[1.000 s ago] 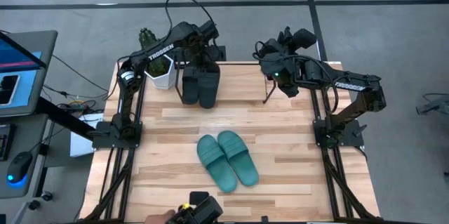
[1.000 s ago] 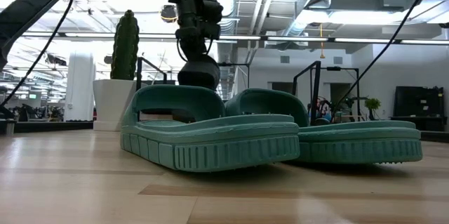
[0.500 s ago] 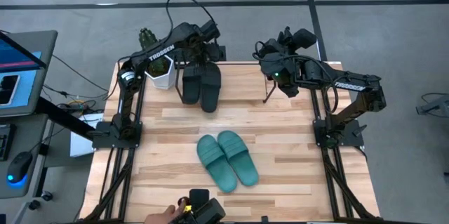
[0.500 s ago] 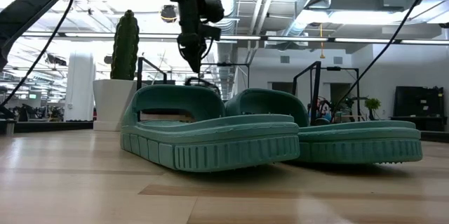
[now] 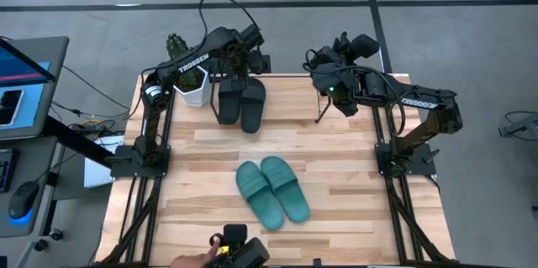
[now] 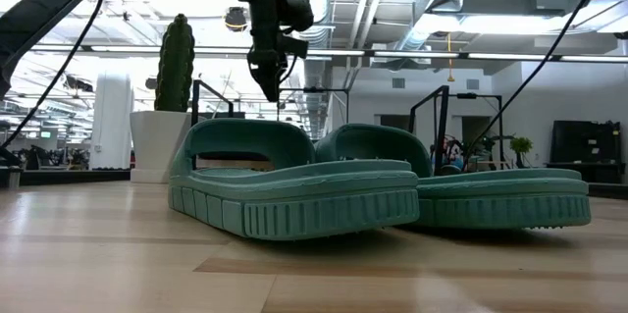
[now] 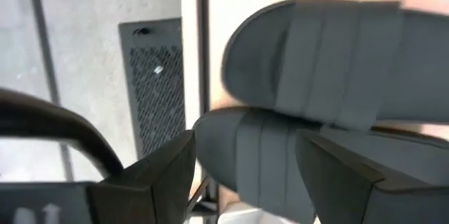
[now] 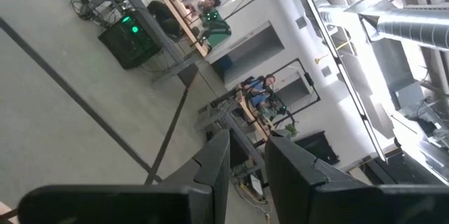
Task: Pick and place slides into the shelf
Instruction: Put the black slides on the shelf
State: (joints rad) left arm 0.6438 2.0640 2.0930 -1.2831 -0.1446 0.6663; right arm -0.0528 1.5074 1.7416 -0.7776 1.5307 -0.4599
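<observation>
Two black slides [image 5: 229, 102] [image 5: 253, 104] lie side by side, straps up, at the table's far edge; the left wrist view shows them close [image 7: 316, 55] [image 7: 266, 161]. My left gripper [image 5: 238, 71] [image 7: 242, 175] hangs open just above them, touching neither. Two teal slides [image 5: 252, 194] [image 5: 286, 186] lie sole-down mid-table, large in the low view [image 6: 294, 190]. Behind them stand the shelf's thin black upright ends [image 6: 209, 97] [image 6: 439, 122]. My right gripper [image 5: 324, 66] [image 8: 245, 168] waits at the far right, fingers slightly apart, nothing between them.
A cactus in a white pot [image 5: 189, 83] stands at the far left corner, right beside the black slides. A person's hand with a dark device [image 5: 231, 247] shows at the near edge. Bare wood lies between the two pairs of slides.
My left gripper has opened and let go of a black slide. That slide has dropped out of the low view behind the teal slides and lies beside the other black one.
</observation>
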